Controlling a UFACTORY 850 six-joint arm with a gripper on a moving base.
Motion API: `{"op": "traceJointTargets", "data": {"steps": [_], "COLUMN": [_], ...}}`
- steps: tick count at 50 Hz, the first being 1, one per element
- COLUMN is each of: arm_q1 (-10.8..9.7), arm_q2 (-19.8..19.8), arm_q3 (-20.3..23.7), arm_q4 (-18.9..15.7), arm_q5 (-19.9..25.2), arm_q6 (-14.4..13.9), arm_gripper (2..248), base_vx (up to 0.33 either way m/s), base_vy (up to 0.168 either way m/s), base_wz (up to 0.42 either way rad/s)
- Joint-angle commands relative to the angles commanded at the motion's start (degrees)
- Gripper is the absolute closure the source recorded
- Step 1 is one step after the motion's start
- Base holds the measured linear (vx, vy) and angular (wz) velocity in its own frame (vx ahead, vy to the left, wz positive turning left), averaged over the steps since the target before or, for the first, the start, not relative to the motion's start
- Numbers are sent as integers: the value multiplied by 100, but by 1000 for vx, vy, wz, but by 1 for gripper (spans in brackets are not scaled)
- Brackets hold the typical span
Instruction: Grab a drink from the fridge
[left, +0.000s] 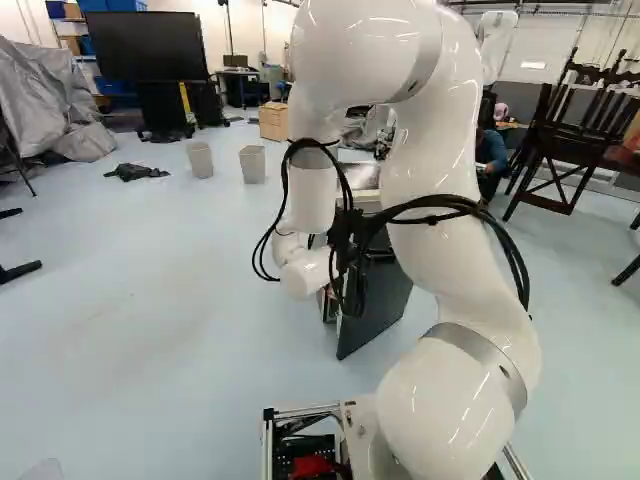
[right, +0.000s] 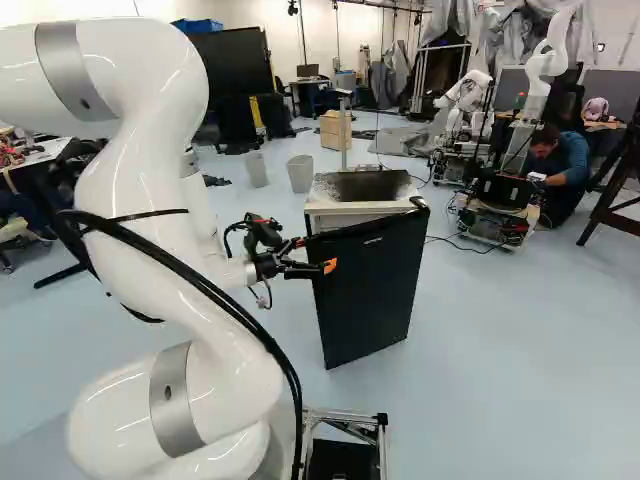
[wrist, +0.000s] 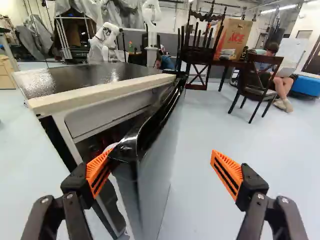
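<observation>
Where the fridge (right: 360, 186) stands ajar: its black door (right: 370, 290) is swung partly out from the cabinet, and the wrist view looks into a narrow, dark opening (wrist: 92, 145) between them.
Inside the fridge: a small dark reddish patch and a pale, rounded edge show near one finger; neither can be told for a drink, and no drink can be placed.
Gripper (right: 315, 256): open, with its fingers wide apart and nothing gripped.
Orange pads: in the wrist view, one pad (wrist: 97, 172) is at the opening beside the door's upper corner, while the other (wrist: 227, 172) is well apart, beyond the door's outer side.
Two bins: both (left: 200, 160) (left: 252, 165) stand on the floor beyond the fridge; their contents cannot be seen.
Paper bag (wrist: 232, 42): seen in the wrist view standing upright on a table (wrist: 225, 62), what it holds hidden.
Fridge door across views: the right base view shows its broad outer face; in the left base view the arm covers much of the fridge.
Another robot (right: 465, 105): the right base view shows it beyond the fridge, towards the right.
</observation>
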Motion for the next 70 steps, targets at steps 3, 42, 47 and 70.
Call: {"op": "traceJointTargets", "data": {"steps": [3,42,47,70], "arm_q1": [44,287,217,-126], "arm_q2": [51,494,487,504], "arm_q3": [108,1109,1091,1138], "arm_q4": [7,264,312,494], "arm_q5": [29,549,623,681], "arm_q6": [0,0,0,0], "arm_gripper": [3,3,3,3], "base_vx": [0,0,0,0], "base_vy": [0,0,0,0], "base_wz": [0,0,0,0]}}
